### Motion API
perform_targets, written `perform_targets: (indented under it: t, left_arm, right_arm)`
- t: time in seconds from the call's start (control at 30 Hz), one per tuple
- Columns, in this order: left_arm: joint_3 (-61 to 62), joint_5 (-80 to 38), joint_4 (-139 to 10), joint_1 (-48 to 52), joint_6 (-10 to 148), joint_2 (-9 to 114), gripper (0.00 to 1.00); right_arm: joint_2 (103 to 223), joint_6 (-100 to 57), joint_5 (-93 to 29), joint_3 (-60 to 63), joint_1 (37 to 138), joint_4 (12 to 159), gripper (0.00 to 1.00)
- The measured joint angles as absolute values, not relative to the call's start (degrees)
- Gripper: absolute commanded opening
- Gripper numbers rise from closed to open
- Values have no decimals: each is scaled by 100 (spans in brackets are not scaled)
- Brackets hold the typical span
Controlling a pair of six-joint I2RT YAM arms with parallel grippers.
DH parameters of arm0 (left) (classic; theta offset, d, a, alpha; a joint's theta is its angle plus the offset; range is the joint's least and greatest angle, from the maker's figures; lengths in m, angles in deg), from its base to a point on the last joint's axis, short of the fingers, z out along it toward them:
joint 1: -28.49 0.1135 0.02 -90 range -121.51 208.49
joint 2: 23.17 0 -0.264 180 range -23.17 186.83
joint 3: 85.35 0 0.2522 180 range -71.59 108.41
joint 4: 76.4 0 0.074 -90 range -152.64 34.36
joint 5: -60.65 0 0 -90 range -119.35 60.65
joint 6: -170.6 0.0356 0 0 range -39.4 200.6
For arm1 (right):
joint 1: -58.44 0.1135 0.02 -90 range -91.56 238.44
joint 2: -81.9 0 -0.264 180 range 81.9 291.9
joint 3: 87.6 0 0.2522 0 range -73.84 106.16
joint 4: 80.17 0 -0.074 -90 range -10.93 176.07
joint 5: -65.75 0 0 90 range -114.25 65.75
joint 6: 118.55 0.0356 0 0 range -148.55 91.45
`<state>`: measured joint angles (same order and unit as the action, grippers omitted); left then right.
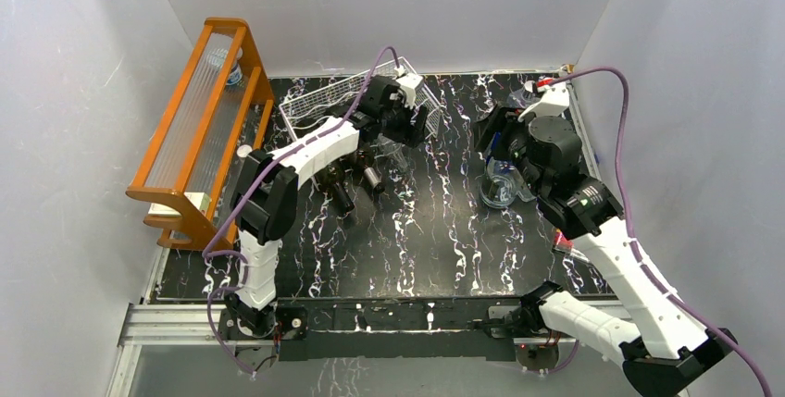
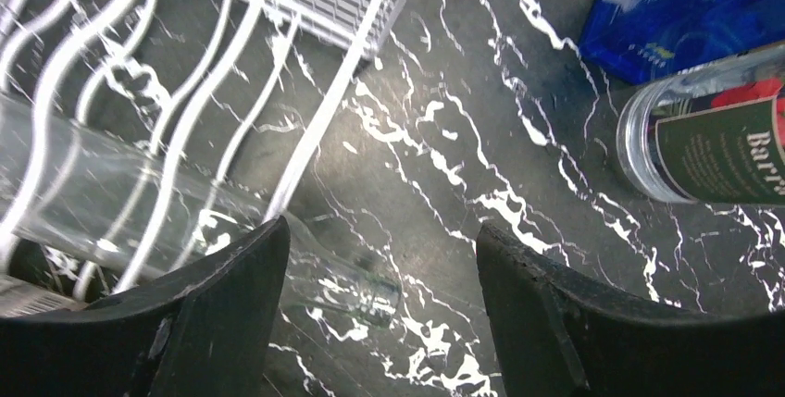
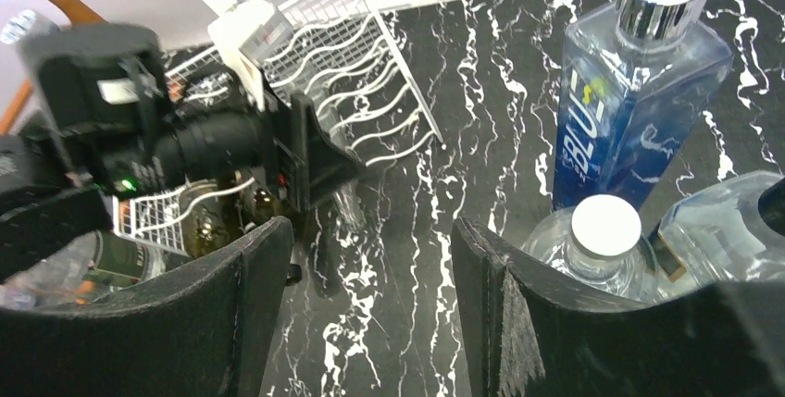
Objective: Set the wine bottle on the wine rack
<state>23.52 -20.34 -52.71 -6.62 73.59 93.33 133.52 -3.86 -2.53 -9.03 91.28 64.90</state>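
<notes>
At the back left of the bench (image 1: 435, 240), seen from above, the wine rack (image 1: 319, 101) is a flat frame of silver-white wire with wavy cross wires. It sits just beside the tall orange shelf (image 1: 199, 129). The left pincer (image 1: 417, 129) hangs at the rack's right end. Two dark bottles (image 1: 341, 192) lie on the bench at the rack's near edge. The right pincer (image 1: 489, 130) is well apart, over a cluster of clear bottles (image 1: 500, 189) on the right side.

In the left wrist view, the wine bottle (image 2: 102, 207) is clear, uncoloured glass with a long body and a narrow neck. It lies on its side beneath the rack's wavy wires, which show bright over its body. Its neck sticks out past the rack's edge wire, over the marbled bench. The left pincer's jaws stand partly apart with the bottle's neck showing between them. They grip nothing, and one finger sits just beside the bottle's shoulder. Off to the right are a blue bottle (image 2: 685, 8) and a clear bottle with a dark green label (image 2: 713, 142).

In the right wrist view, the right pincer's jaws are likewise apart and empty. The blue bottle is square-sided with a silver cap and stands upright. A white-capped clear bottle (image 3: 604, 230) stands just in front of it. The dark bottles show behind the rack's lower wires.
</notes>
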Motion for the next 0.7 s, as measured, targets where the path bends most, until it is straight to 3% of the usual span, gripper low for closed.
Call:
perform_targets:
  t: [0.43,0.7]
  left_arm:
    - [2547,-2213,-5741,-647,7936,9172,68]
    - [2977,-2346,-5662,-647,8284,9554,52]
  right_arm:
    - [13472,-325,-290,-903,9128,6221,68]
    - [13553,-323,-330,-900,9128,6217,65]
